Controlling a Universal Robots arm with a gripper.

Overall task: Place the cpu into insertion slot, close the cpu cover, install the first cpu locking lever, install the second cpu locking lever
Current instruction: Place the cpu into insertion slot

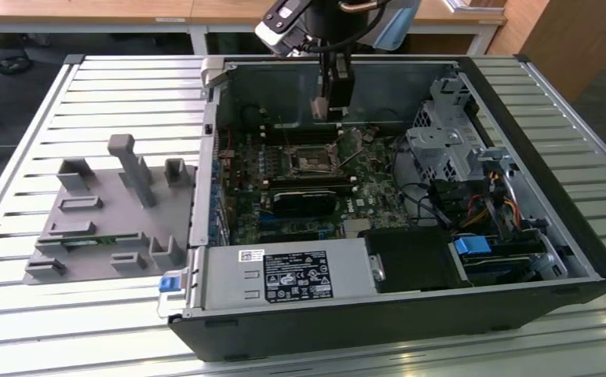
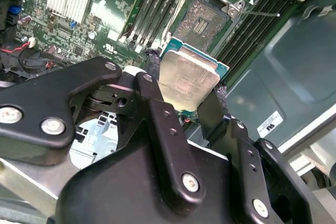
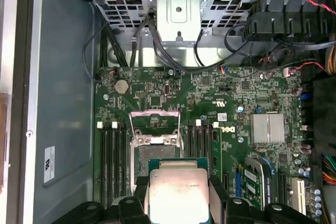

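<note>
Jaws of the gripper (image 2: pixel 184 92) are clamped on two opposite edges of the chip (image 2: pixel 190 74), holding it above the green board (image 2: pixel 131 3), near the open socket (image 2: pixel 202 22), whose metal cover (image 3: pixel 156 123) stands raised. The likely trouble is misalignment: a chip set down skewed or off-centre could bend the socket's contacts, and so thin an edge hold could let it slip
</note>
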